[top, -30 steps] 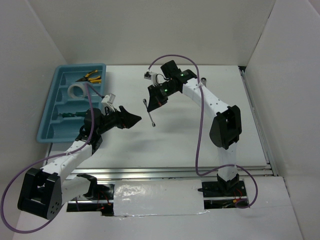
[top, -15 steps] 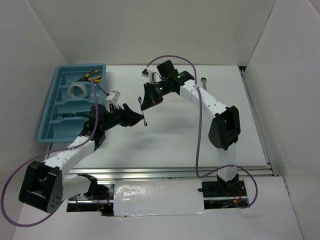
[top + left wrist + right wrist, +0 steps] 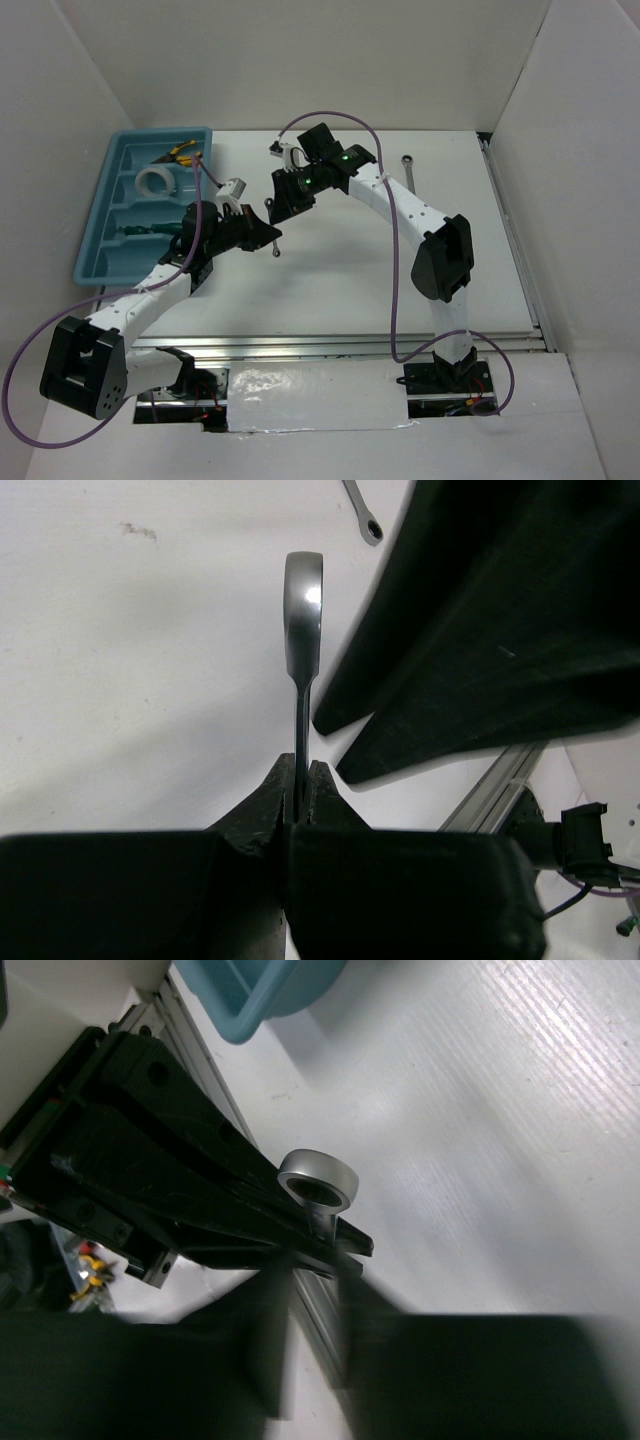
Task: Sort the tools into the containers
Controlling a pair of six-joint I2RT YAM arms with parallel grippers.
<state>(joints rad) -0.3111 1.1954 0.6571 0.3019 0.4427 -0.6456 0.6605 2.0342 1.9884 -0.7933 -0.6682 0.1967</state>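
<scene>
Slim silver wrench (image 3: 303, 650) first: clamped by the shaft between the pressed-together fingers of the left gripper (image 3: 300, 778), ring head sticking out past the fingertips. Held up over the white table (image 3: 350, 280), a short way to the right of the light blue tray (image 3: 160, 133), level with its middle compartments and outside it. Just beyond the wrench head, further from the tray, the right gripper (image 3: 280, 195). Fingers only narrowly parted in the left wrist view and badly blurred in its own wrist view, but opening, not gripping the wrench, merely alongside it. Inside the tray, far compartment: yellow-orange-handled pliers (image 3: 180, 153). Next compartment toward the near side: white tape ring (image 3: 157, 181). Third compartment: green-handled screwdriver (image 3: 135, 233), lying lengthwise. Well to the right of the tray, near the far edge of the table beyond the right arm: second silver wrench (image 3: 409, 168), flat on the surface, nothing touching it. Purple cables (image 3: 397, 290) looping off both arms.
</scene>
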